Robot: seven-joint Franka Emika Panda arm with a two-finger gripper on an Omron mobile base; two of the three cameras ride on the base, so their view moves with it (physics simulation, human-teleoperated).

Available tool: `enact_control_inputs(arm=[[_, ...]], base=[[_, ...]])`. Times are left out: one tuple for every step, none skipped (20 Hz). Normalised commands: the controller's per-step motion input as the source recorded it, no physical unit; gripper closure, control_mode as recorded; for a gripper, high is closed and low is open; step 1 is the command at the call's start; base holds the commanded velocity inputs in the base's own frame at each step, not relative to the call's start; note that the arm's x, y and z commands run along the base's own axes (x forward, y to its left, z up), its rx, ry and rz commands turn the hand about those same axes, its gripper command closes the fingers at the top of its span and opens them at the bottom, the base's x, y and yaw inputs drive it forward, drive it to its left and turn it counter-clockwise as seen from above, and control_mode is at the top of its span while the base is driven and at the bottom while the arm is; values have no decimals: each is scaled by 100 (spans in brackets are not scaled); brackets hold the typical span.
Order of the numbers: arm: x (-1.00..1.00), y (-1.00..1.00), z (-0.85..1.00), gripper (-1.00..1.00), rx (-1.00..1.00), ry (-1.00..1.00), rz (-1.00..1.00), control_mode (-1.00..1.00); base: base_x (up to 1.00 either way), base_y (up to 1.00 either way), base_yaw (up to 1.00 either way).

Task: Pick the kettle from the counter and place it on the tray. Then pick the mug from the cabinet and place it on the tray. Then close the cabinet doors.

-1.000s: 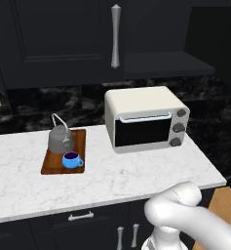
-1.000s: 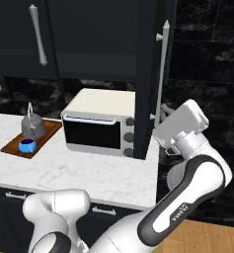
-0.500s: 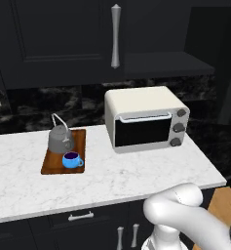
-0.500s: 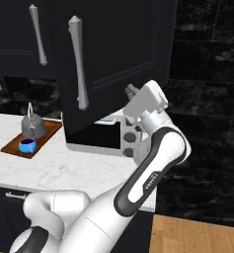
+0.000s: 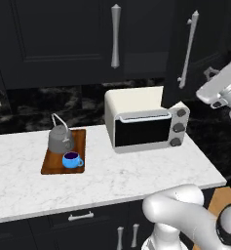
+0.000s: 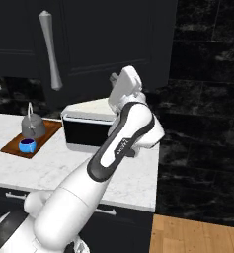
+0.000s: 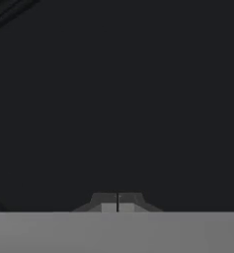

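Your kettle (image 5: 61,138) and mug (image 5: 72,159) both sit on the tray (image 5: 51,166), at the left of the left base view on the white surface (image 5: 136,171), so what is left to handle is the cabinet doors. The left door (image 5: 63,39) looks closed. The right door (image 5: 195,53), at the upper right of that view, looks angled out over the toaster oven (image 5: 146,124).

A door like this is a stiff panel that should swing on its hinges rather than flex, and it looks light enough to move with a flat push; take it on the plain face near the handle (image 5: 187,51), not the slim bar itself.

Your hand (image 7: 117,202) has its fingertips pressed together on nothing, facing a dark panel close in front.
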Motion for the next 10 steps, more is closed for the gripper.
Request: enact_control_inputs(arm=[[47, 74, 50, 100, -7, 37, -26, -100], [60, 79, 42, 100, -9, 41, -28, -100], [70, 84, 23, 100, -11, 43, -31, -100], [77, 92, 6, 100, -13, 35, -32, -100], [92, 89, 0, 100, -11, 27, -34, -100], [100, 84, 0, 100, -6, 25, -32, -100], [100, 74, 0, 100, 0, 21, -27, -100], [100, 75, 0, 100, 0, 13, -23, -100], [100, 71, 0, 100, 0, 9, -20, -100], [100, 72, 0, 100, 0, 2, -19, -100]], base=[[0, 0, 0], [0, 0, 0], [0, 0, 0], [0, 0, 0], [0, 0, 0], [0, 0, 0], [0, 0, 0], [0, 0, 0], [0, 0, 0], [0, 0, 0]])
